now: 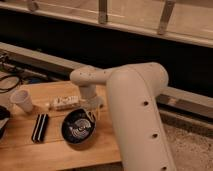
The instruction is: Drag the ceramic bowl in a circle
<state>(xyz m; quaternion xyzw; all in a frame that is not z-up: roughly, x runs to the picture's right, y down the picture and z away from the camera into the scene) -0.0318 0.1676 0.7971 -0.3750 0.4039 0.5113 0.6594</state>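
While the gripper (pixel 94 114) met the ceramic bowl (pixel 78 126) rim, finger state unclear, mid-drag, next needing a steady curved pull.

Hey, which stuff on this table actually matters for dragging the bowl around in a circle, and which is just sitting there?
Part of the job:
- ceramic bowl, near the front edge of the wooden table
- claw, down at the bowl's right rim

Just lying about:
- white paper cup, far left
- black ridged block, left of the bowl
- white flat item, behind the bowl
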